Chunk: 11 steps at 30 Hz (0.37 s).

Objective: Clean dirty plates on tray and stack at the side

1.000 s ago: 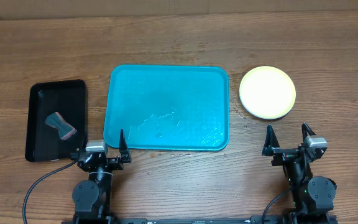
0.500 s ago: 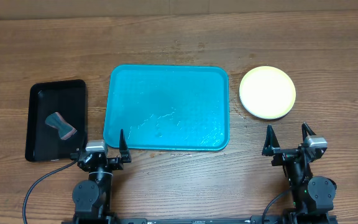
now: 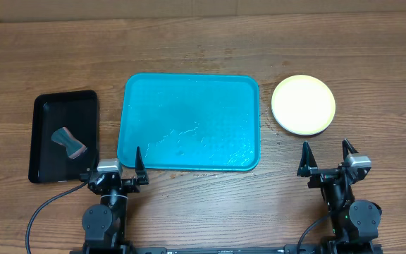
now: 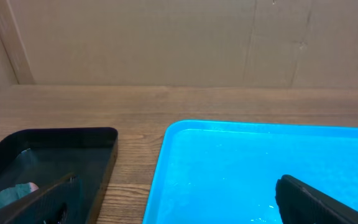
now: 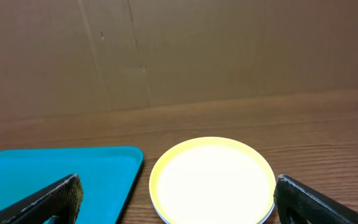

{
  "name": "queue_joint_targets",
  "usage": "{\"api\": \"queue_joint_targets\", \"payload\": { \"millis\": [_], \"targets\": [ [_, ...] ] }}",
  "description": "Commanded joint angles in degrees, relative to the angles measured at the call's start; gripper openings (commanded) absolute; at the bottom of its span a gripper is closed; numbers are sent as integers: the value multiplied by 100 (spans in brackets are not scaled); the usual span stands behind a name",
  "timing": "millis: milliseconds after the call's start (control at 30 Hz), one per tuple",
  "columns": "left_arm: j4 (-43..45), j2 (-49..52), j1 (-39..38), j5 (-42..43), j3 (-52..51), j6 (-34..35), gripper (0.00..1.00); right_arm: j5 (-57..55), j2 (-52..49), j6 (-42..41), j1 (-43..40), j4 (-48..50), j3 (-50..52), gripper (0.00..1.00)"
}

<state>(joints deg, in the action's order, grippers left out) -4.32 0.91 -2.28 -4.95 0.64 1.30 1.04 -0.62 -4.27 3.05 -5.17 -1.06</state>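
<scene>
The turquoise tray lies mid-table with nothing on it but small wet spots; it also shows in the left wrist view and the right wrist view. The plates sit in one stack on the table to the tray's right, yellow-green rim and pale face on top; a thin paler edge shows beneath. My left gripper is open and empty at the tray's near left corner. My right gripper is open and empty just in front of the stack.
A smaller black tray lies left of the turquoise one and holds a grey sponge; it also shows in the left wrist view. A cardboard wall stands behind the table. A cable runs from the left gripper.
</scene>
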Motion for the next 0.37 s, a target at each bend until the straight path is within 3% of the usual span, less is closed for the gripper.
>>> {"api": "queue_joint_targets", "payload": {
  "millis": [0,333],
  "targets": [
    [26,-66,-37,52,-39,-48,99,-57,46,-26,26,35,61,100],
    [26,-66,-37,52,-39,-48,100,-57,46,-26,26,35,61,100]
  ]
}}
